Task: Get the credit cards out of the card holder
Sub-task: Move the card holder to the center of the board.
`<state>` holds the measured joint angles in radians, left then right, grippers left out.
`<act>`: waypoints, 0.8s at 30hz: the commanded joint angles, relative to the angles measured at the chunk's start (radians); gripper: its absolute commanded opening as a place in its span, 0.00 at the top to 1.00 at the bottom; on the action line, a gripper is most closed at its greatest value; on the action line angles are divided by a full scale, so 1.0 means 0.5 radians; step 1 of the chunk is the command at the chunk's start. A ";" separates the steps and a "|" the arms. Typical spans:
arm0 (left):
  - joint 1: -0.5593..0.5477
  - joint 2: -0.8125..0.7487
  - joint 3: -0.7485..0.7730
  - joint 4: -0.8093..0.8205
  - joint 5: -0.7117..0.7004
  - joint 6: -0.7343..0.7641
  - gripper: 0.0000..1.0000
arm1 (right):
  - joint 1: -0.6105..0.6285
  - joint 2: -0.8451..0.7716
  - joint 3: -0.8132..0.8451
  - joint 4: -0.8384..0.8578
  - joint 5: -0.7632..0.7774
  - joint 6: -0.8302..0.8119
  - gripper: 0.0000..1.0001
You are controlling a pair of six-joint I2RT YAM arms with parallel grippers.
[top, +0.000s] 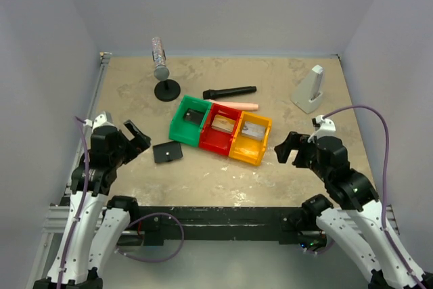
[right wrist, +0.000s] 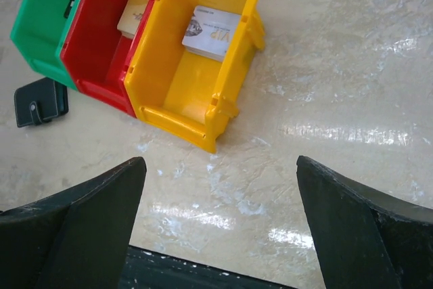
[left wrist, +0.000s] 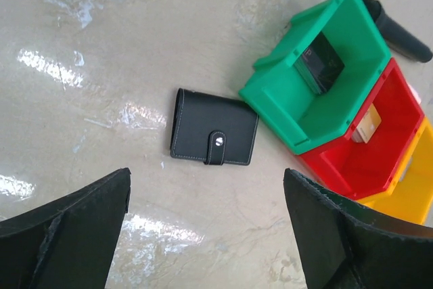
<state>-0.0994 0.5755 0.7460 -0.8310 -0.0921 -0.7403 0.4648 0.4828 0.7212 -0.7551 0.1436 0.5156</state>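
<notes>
Left jaws spread wide and empty, matte black, partly cut off by the frame; right jaws likewise. Card holder (left wrist: pixel 214 137): shut, stitched black, snap tab, flat on glossy mottled table (left wrist: pixel 88 45), just beside plastic green bin (left wrist: pixel 277 99); contents hidden. Red bin (right wrist: pixel 98 52): tan card (right wrist: pixel 133 15), partly hidden by the wall. Yellow bin (right wrist: pixel 183 93): pale card (right wrist: pixel 211 32), print unreadable.

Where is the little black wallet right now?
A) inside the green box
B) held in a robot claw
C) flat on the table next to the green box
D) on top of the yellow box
C: the wallet lies closed on the table beside the green box, with nothing gripping it.
</notes>
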 commanded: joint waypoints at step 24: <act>-0.004 0.469 -0.535 0.410 0.175 -0.363 0.10 | 0.000 -0.257 -0.356 0.139 -0.281 -0.016 0.01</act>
<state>-0.0994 0.7940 0.4969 -0.7189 -0.0277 -0.8818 0.4648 0.3767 0.5537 -0.7395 0.0418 0.5343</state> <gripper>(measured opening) 0.907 0.987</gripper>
